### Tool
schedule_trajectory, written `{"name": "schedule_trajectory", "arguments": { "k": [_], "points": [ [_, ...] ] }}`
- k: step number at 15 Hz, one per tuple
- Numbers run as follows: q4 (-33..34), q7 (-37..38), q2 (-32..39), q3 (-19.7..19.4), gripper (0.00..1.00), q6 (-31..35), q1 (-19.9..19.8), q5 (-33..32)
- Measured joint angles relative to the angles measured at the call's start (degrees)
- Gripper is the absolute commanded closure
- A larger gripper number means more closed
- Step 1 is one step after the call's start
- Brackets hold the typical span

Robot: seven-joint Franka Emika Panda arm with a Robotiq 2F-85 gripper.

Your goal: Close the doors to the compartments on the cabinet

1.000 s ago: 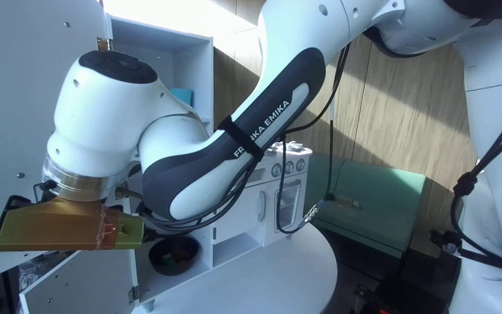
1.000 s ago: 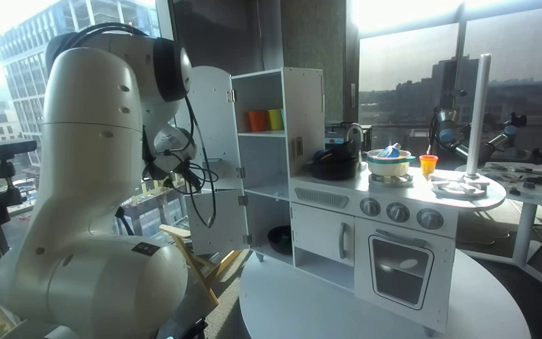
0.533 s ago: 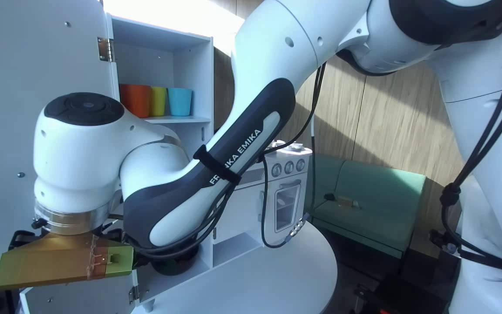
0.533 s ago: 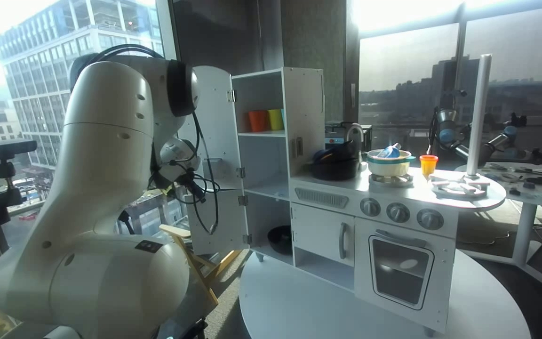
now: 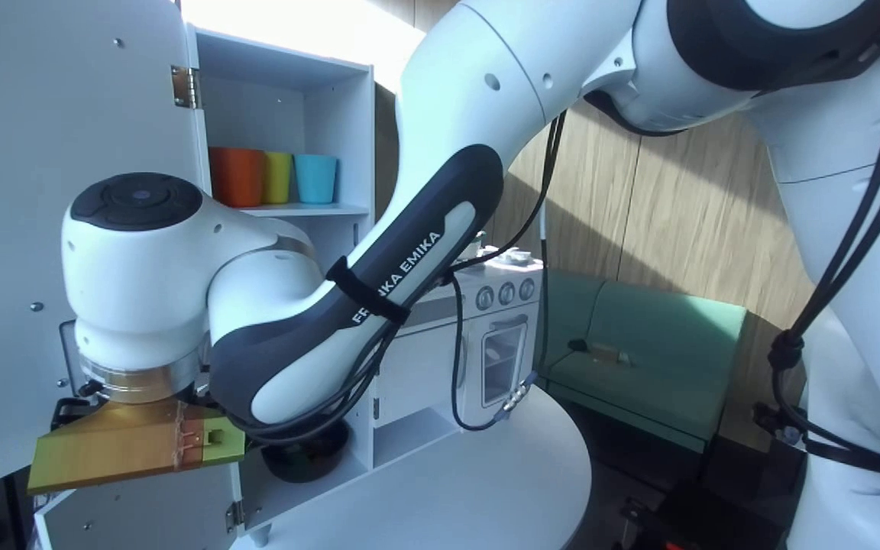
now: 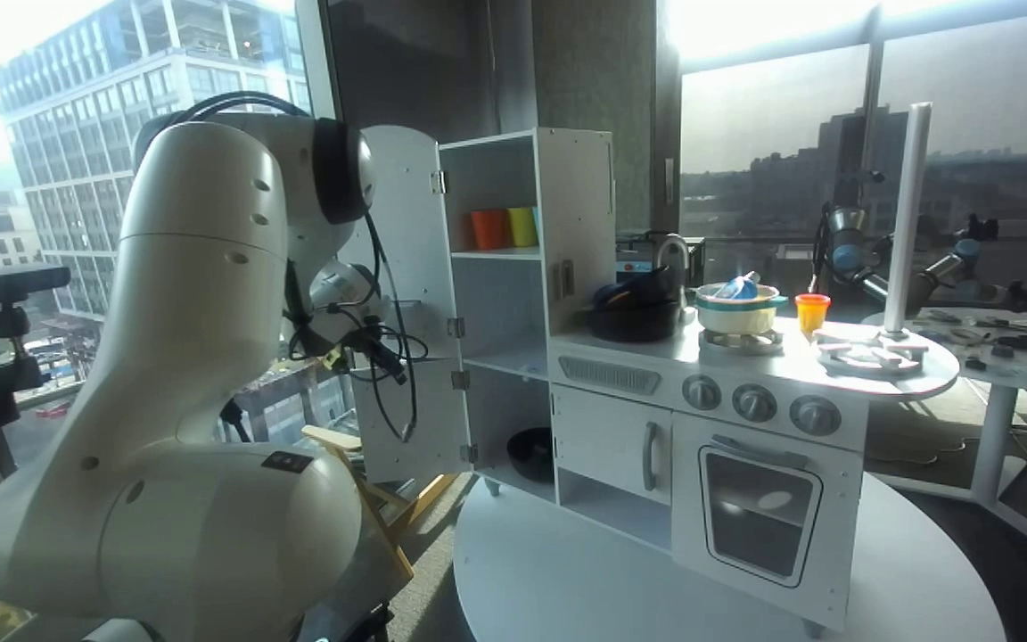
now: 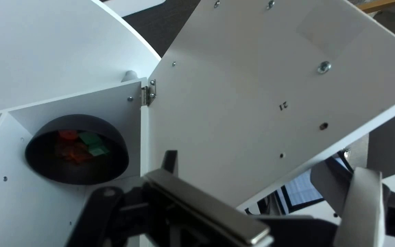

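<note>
Sunlit window glass (image 6: 68, 116) fills the left side of an exterior view, behind the white Panda arm (image 6: 201, 312); in the wrist view the gripper (image 7: 300, 209) gapes wide near the lower door (image 7: 245, 96), though contact is hard to judge. That door and the tall upper door (image 6: 415, 196) stand swung out at the left edge of the white cabinet (image 6: 576, 196), whose top compartment (image 6: 487, 174) bears an orange cup (image 6: 488, 229) and a yellow cup (image 6: 522, 226), its bottom compartment (image 6: 500, 406) a black bowl (image 6: 531, 455); farther right, a small grey-handled door (image 6: 603, 437) sits closed
</note>
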Motion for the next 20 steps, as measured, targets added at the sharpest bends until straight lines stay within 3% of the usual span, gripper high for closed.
{"name": "schedule_trajectory", "arguments": {
  "k": [7,14,20],
  "points": [
    [-3.6,-9.7,-5.9,-0.1,0.0,-7.7,-2.1,4.2],
    [-4.0,-10.0,-8.1,0.5,0.0,-5.5,-2.6,5.2],
    [-2.7,-9.9,-4.7,2.1,0.0,-2.4,0.0,8.6]
  ]
}}
